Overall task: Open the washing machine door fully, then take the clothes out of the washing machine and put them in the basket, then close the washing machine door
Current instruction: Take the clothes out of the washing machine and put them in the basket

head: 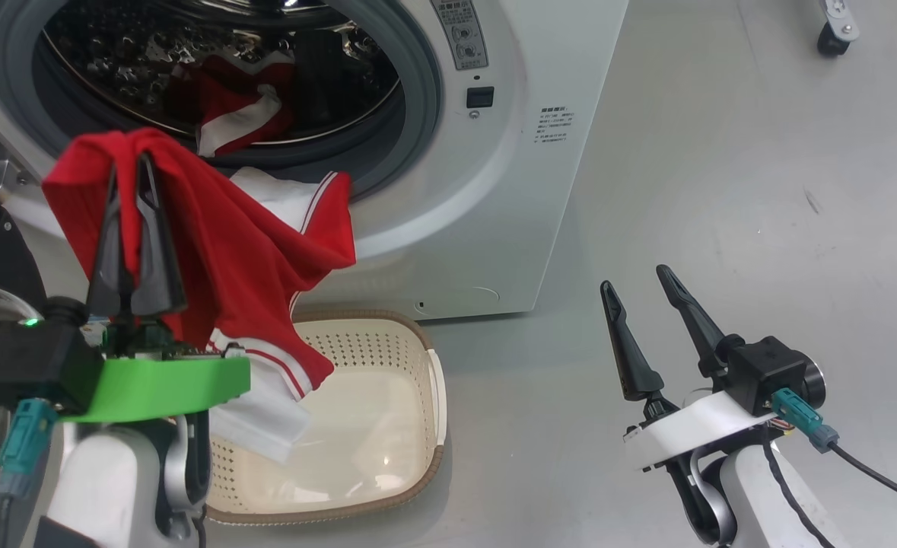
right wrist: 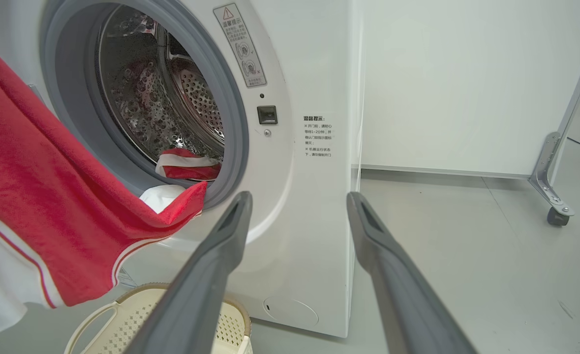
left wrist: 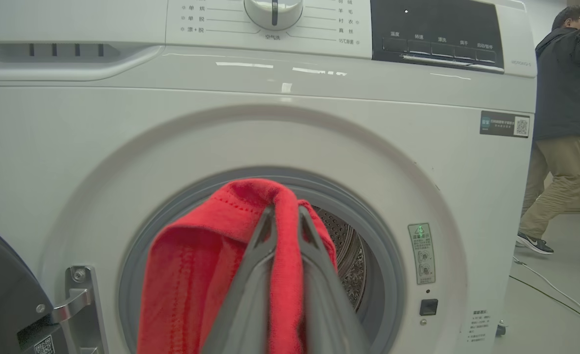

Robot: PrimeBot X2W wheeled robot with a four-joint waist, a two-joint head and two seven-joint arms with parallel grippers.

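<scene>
Left pincer (head: 129,164) pinched tight on the clothes (head: 250,251), raised above the basket (head: 438,380), likely for dropping in. Trailing hem drapes over the washing machine (head: 494,228) lip behind the basket. Right pincer (head: 634,276), right of the basket, spread wide, empty.

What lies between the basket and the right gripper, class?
Nothing. In the head view, the stretch between the basket and the open right gripper is bare grey floor.
</scene>
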